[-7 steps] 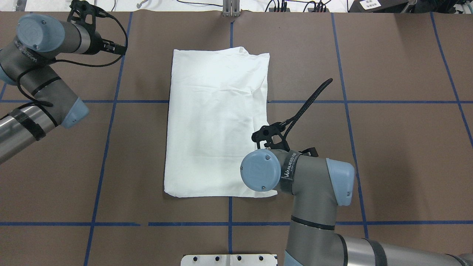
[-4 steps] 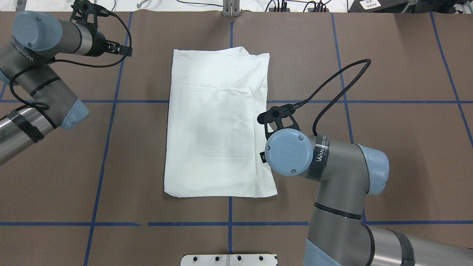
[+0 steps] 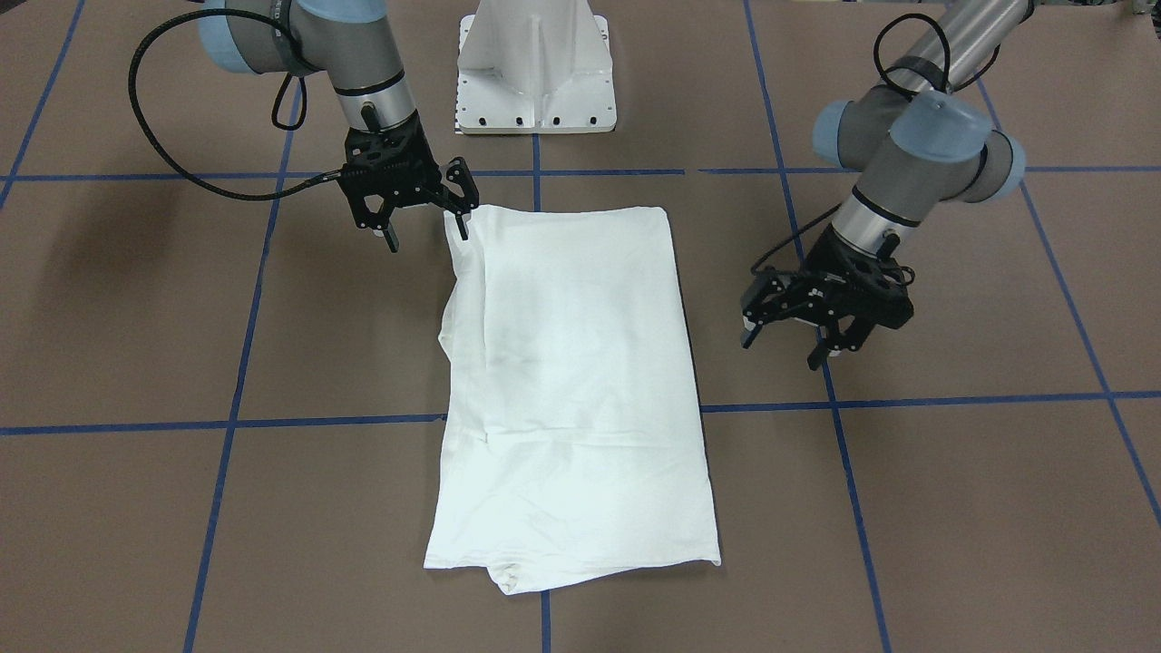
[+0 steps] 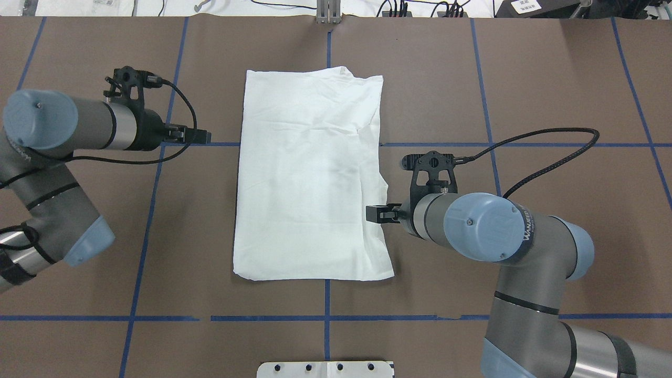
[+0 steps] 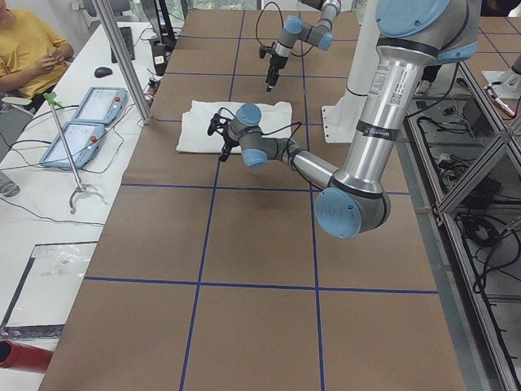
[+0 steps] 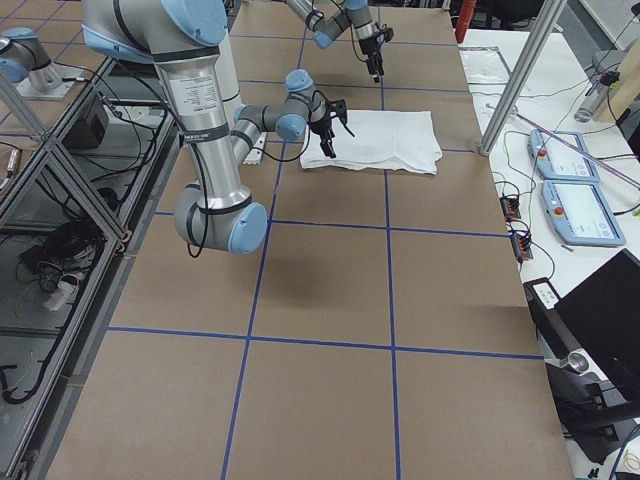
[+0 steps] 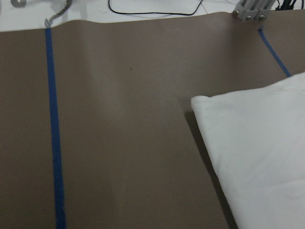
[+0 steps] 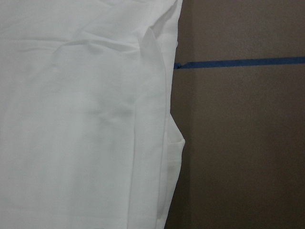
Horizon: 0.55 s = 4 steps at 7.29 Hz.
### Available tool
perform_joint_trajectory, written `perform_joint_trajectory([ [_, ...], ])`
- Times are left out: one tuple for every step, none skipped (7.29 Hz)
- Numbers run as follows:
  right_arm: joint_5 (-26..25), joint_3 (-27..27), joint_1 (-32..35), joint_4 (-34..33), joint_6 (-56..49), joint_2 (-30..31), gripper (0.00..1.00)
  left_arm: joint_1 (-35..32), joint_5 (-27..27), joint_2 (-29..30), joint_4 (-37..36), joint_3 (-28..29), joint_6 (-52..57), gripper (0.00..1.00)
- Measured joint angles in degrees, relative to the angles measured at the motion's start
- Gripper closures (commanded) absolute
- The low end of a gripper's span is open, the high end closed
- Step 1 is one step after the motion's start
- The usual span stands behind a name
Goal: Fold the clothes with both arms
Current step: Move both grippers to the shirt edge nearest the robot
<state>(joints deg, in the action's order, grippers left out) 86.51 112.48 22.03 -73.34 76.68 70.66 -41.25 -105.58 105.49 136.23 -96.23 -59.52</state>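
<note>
Right claw (image 3: 426, 225) spread, empty, one finger over T-shirt's (image 3: 580, 381) long edge by robot-side corner; contact unclear. Left claw (image 3: 780, 349) spread, empty, beside opposite long edge, apart from cloth. T-shirt lay mid-desk (image 3: 181, 363), folded into long rectangle. Likely step: cross fold. Needed: pinch all layers at matching points, lift level together, mind loose edge flap.

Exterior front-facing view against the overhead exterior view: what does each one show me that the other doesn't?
Only front-facing: the spread-open fingers of the left hand and right hand, and the upright column of the white pedestal. Only overhead: cables and a metal bracket beyond the far edge of the table. Both: the white shirt folded into a rectangle, a hand on each side.
</note>
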Motion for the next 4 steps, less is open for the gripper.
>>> perform_joint_trajectory([
  [-2.1,0.2,-1.2,2.0,5.6,1.1,0.0,4.8,2.8,-2.8,0.0,-3.3,-4.9,0.0],
  [-4.5,0.4,-2.6,2.8,8.9,1.5,0.0,10.2,6.9,-4.6,-0.1,-5.3,-10.0,0.0],
  [-5.7,0.4,-3.4,3.0,10.4,1.5,0.0,14.8,10.4,-5.4,-0.4,-6.2,-14.5,0.0],
  [-6.3,0.4,-3.8,3.1,10.9,1.5,0.0,17.9,12.6,-5.4,-1.2,-6.6,-17.2,0.0],
])
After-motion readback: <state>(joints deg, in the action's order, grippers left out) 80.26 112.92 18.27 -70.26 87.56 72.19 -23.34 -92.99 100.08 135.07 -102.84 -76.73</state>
